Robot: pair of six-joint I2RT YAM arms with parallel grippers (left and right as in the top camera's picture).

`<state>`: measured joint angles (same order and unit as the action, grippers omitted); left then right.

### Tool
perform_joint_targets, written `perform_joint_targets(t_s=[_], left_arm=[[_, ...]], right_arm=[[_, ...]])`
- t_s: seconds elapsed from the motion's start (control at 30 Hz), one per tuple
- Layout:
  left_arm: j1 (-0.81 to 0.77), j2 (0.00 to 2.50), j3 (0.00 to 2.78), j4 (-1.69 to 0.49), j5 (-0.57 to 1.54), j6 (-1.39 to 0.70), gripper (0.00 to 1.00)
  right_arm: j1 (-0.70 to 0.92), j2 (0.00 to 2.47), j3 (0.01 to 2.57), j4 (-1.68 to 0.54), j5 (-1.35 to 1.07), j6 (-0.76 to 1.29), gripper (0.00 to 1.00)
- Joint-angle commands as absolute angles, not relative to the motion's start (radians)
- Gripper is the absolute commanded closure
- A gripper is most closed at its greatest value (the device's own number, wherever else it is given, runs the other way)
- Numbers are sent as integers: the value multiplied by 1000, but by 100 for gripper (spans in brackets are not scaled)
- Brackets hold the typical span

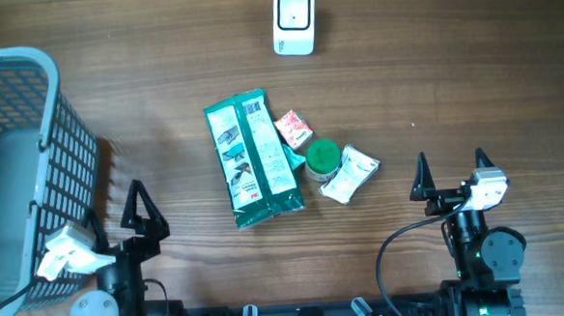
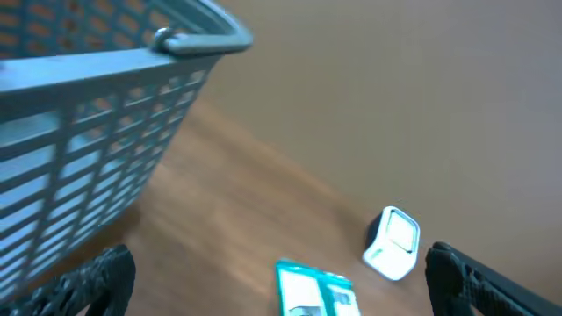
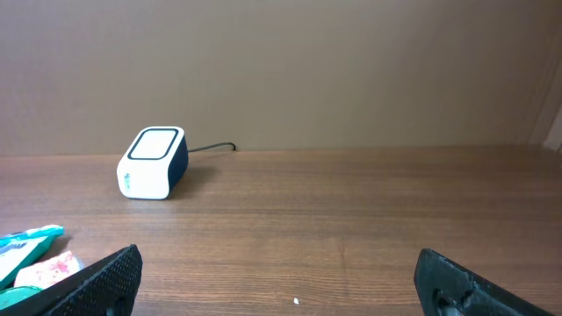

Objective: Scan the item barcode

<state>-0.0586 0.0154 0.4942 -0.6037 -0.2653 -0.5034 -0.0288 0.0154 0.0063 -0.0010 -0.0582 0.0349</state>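
A teal and white packet lies flat mid-table, with a small red and white sachet, a green-lidded tub and a white sachet to its right. The white barcode scanner stands at the far edge. My left gripper is open near the front left, beside the basket. My right gripper is open at the front right, apart from the items. The left wrist view shows the packet's top and the scanner between open jaws. The right wrist view shows the scanner far left and bare wood between open jaws.
A tall grey-blue mesh basket fills the left side of the table and looms close on the left in the left wrist view. The scanner's cable runs off the far edge.
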Motion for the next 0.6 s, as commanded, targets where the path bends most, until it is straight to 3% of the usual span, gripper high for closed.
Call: perform_joint_targets(t_s=[0.0, 0.27, 0.57], left_arm=[[-54, 8, 488, -619, -331, -503, 0], [-54, 8, 482, -602, -330, -506, 0], [-54, 8, 179, -187, -262, -506, 0]], right_arm=[[-29, 7, 5, 2, -52, 27, 0], [-29, 7, 5, 2, -52, 26, 0], [-29, 7, 5, 2, -52, 26, 0]])
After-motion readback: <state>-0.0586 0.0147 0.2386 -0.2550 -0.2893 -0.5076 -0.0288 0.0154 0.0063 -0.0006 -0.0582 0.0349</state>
